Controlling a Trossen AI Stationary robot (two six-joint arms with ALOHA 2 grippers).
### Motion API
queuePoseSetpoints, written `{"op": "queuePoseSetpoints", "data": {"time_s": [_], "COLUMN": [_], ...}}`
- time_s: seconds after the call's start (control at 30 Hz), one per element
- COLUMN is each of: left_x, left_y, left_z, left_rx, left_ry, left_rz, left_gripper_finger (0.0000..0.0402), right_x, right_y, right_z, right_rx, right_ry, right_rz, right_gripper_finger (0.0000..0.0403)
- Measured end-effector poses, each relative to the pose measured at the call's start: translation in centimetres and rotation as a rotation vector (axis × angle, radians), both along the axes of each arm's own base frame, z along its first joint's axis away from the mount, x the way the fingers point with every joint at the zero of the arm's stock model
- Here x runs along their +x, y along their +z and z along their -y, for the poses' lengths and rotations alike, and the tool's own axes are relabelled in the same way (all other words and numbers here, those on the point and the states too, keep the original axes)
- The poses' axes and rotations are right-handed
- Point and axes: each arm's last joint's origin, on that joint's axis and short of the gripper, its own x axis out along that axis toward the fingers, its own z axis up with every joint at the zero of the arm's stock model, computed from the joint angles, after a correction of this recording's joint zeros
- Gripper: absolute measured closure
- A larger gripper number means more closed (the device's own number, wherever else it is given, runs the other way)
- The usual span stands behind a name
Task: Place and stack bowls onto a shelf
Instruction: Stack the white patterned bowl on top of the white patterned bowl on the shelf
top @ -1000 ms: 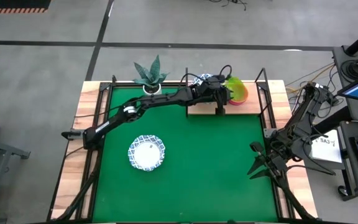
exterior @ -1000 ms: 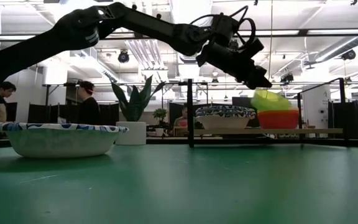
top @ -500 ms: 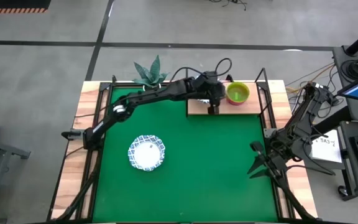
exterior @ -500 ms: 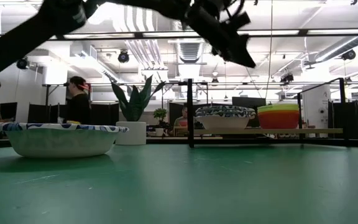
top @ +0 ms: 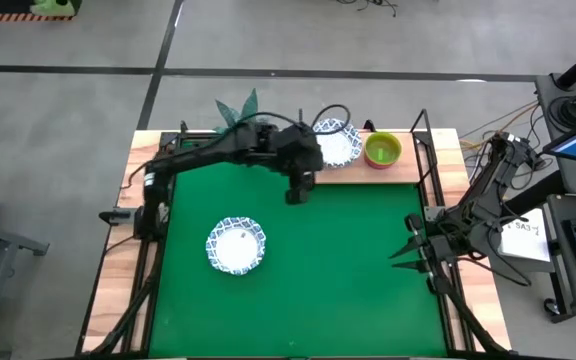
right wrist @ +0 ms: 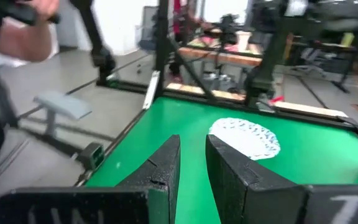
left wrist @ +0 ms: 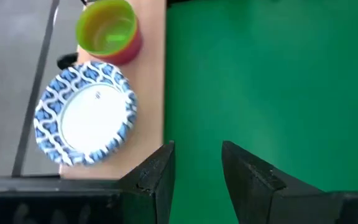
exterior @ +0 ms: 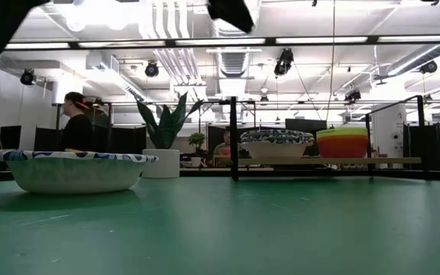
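Currently, high view: my left hand (top: 296,193) hangs over the green mat (top: 348,270) just in front of the shelf (top: 363,172), toward 12 o'clock on the tabletop (top: 118,270). On the shelf, a white bowl with blue rim (top: 337,142) sits just beside a stack of small bowls, yellow-green on top (top: 382,150). A second blue-rimmed bowl (top: 236,245) lies on the mat at about 8 o'clock, well apart from the shelf. The potted plant (top: 236,112) is at 11 o'clock, partly hidden by my left arm. My right hand (top: 410,251) waits at the 3 o'clock edge of the mat.

Low view: the near blue-rimmed bowl (exterior: 72,169) is on the mat at left. The shelf (exterior: 319,161) carries the patterned bowl (exterior: 276,143) and the stack (exterior: 341,143), red under yellow-green. Plant (exterior: 165,134) stands between. A person (exterior: 77,131) is in the room behind.

Left wrist view: my fingers (left wrist: 156,177) are spread with nothing between them, green mat below. Shelf board (left wrist: 151,68) holds both the patterned bowl (left wrist: 84,113) and the stack (left wrist: 109,31).

Right wrist view: fingers (right wrist: 166,167) are slightly apart, holding nothing. The mat bowl (right wrist: 245,137) lies ahead.
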Motion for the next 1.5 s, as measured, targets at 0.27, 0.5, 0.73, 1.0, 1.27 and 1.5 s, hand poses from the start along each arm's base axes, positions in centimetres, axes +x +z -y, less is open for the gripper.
{"op": "queuePoseSetpoints", "data": {"time_s": [0.27, 0.5, 0.73, 1.0, 1.27, 1.5], "left_x": [-4.1, -7.7, -12.6, -17.3, -21.0, -23.7], "left_y": [-0.6, -3.3, -4.7, -5.3, -7.0, -7.9], "left_z": [3.2, 5.3, 5.9, 6.1, 5.9, 5.7], "left_rx": [-0.042, -0.091, -0.081, -0.113, -0.085, -0.058], "left_ry": [-0.022, -0.025, 0.061, 0.068, 0.030, 0.012], "left_rz": [-0.003, 0.151, 0.294, 0.561, 0.728, 0.804], "left_gripper_finger": [0.0287, 0.0287, 0.0287, 0.0287, 0.0287, 0.0287], "right_x": [0.7, 2.2, 4.7, 8.5, 14.0, 19.7], "right_y": [0.0, -0.1, 0.5, 2.1, 3.6, 4.0], "right_z": [-0.1, 0.3, 0.2, 0.0, 1.1, 2.4], "right_rx": [0.026, 0.087, 0.106, 0.072, 0.049, 0.024], "right_ry": [-0.077, -0.175, -0.249, -0.258, -0.244, -0.232], "right_rz": [0.007, -0.017, -0.054, -0.111, -0.234, -0.405], "right_gripper_finger": [0.0337, 0.0337, 0.0337, 0.0337, 0.0337, 0.0337]}}
